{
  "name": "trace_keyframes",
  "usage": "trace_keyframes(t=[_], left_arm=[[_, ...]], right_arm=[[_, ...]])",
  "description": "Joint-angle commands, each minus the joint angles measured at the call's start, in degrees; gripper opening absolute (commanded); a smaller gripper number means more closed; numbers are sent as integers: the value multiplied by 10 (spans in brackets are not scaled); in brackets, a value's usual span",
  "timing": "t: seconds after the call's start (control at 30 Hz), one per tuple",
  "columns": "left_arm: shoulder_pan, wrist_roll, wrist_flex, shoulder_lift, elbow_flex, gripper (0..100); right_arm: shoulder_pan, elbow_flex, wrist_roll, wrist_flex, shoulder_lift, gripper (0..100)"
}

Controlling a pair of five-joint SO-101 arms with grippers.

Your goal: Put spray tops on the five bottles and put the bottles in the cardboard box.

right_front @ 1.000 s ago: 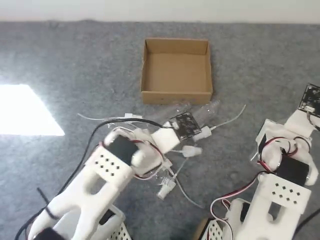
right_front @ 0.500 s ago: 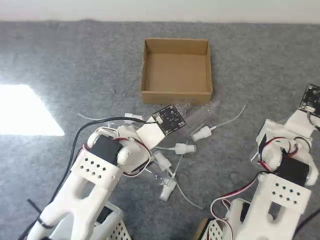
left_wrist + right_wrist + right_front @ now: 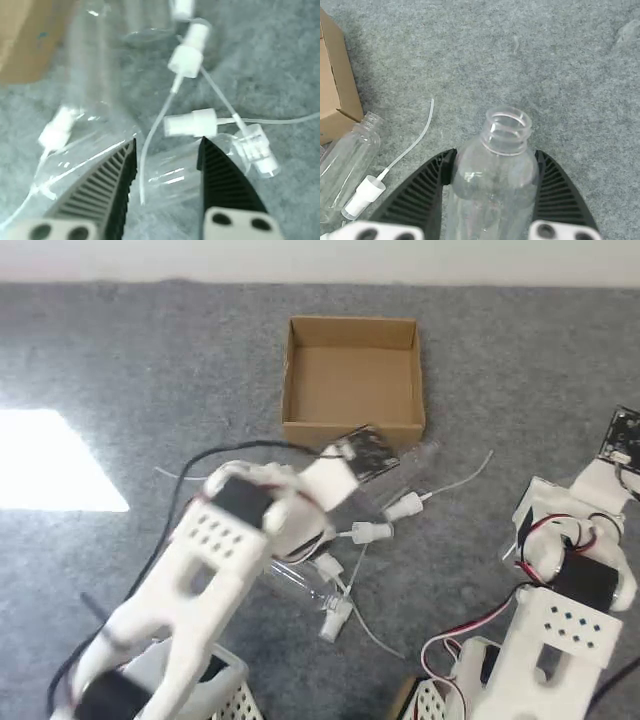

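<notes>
Left gripper (image 3: 168, 145): fingers (image 3: 112, 185) apart, nothing between them, hanging over the pile on the grey surface (image 3: 120, 360). Under the tips lies a clear bottle (image 3: 167, 175). It is mostly glare and its outline is hard to trace.

Around it in the left wrist view are four spray tops (image 3: 192, 122) with thin dip tubes, one blurred. Another spray top is partly in view at the top edge.

High view: the left arm (image 3: 225, 540) covers part of the pile, and its wrist hides what lies just before the front wall of the cardboard box (image 3: 352, 430). Three loose tops (image 3: 405, 507) lie apart on the surface. A fourth top (image 3: 335, 618) sits at the end of a lying bottle (image 3: 295, 580); can't tell if it's screwed on. The bottle count in the pile is unreadable, clear plastic on grey. Every bottle I can make out is outside the box.

Right gripper (image 3: 494, 155): fingers (image 3: 415, 195) clamped on a held bottle (image 3: 495, 170) at the shoulder, neck open, above the surface. Its lower body is cut off by the frame.

Past it a second bottle (image 3: 347, 155) lies beside the box corner, neck open, with one spray top by its side. In the high view the right arm (image 3: 570, 590) is cut off at the frame edge.
</notes>
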Motion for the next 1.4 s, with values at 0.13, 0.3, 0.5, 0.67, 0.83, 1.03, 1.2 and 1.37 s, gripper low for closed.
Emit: trace_keyframes(t=[0.13, 0.3, 0.5, 0.67, 0.83, 1.03, 1.2, 1.37], left_arm=[[48, -31, 1, 152, -130, 186], [61, -48, 1, 224, -170, 187], [76, -49, 2, 298, -228, 187], [99, -68, 43, 366, -288, 187], [96, -69, 71, 441, -371, 187], [98, -69, 102, 521, -449, 187], [96, -69, 124, 582, -486, 186], [96, -69, 165, 618, -530, 98]], right_arm=[[6, -14, 0, -13, -18, 151], [6, -14, 0, -13, -18, 151], [6, -14, 0, -13, -18, 151], [6, -14, 0, -13, -18, 151], [6, -14, 0, -13, -18, 151], [6, -14, 0, -13, -18, 151], [6, -14, 0, -13, -18, 151], [6, -14, 0, -13, -18, 151]])
